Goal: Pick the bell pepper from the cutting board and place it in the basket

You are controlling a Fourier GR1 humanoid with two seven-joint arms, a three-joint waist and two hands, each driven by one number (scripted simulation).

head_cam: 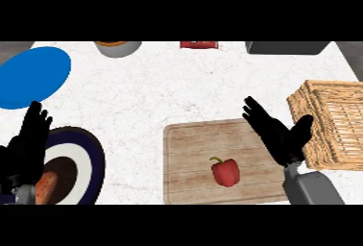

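Bell pepper (226, 172) is seen lying on the cutting board (190, 144), not yet grasped, while the right hand (280, 135) is held open beside the basket (333, 122), apparently readied for the pick; the left hand (28, 141) is rested open.

No text to read
Nothing on the bench (177, 86) bears legible letters or numbers; the red thing (199, 44) is too blurred.

Ctr: cutting board (188, 144), bell pepper (225, 172) on it nr front edge. Just R of board: basket (333, 125), right hand (280, 134) btwn them. L of board: plate (89, 158), left hand (28, 139) over its L edge.
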